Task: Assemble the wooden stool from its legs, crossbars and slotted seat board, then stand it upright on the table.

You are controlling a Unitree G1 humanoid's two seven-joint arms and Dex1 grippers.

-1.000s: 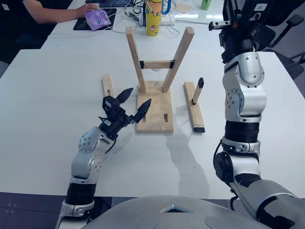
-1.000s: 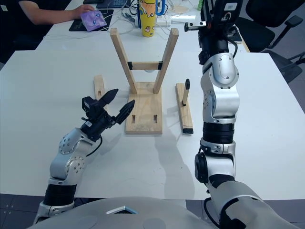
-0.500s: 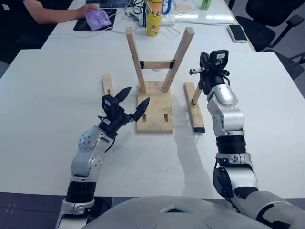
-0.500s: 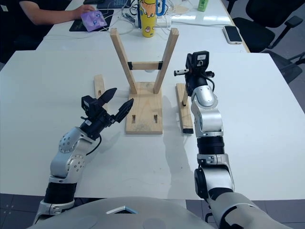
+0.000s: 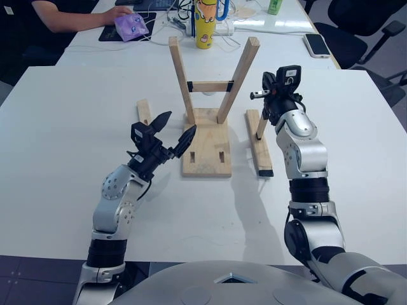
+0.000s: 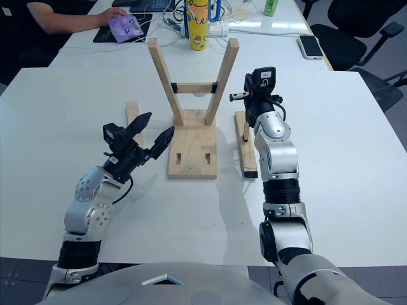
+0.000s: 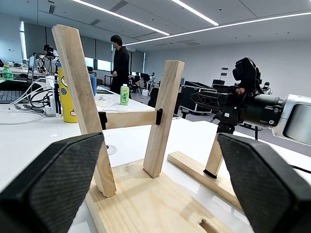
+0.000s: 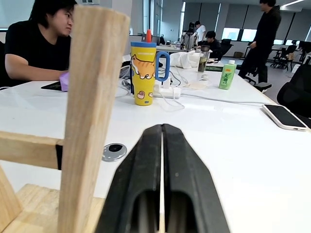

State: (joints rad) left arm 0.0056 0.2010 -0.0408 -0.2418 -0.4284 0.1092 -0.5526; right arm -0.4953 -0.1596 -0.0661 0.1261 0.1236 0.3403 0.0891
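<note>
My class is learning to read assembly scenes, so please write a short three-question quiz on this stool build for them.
1. True or false: the jaws of the left gripper stand open.
2. How many legs stand upright in the seat board? A one, B two, C four.
3. Fill in: a ____ joins the upright legs.
Key: 1 true; 2 B; 3 crossbar.
</note>
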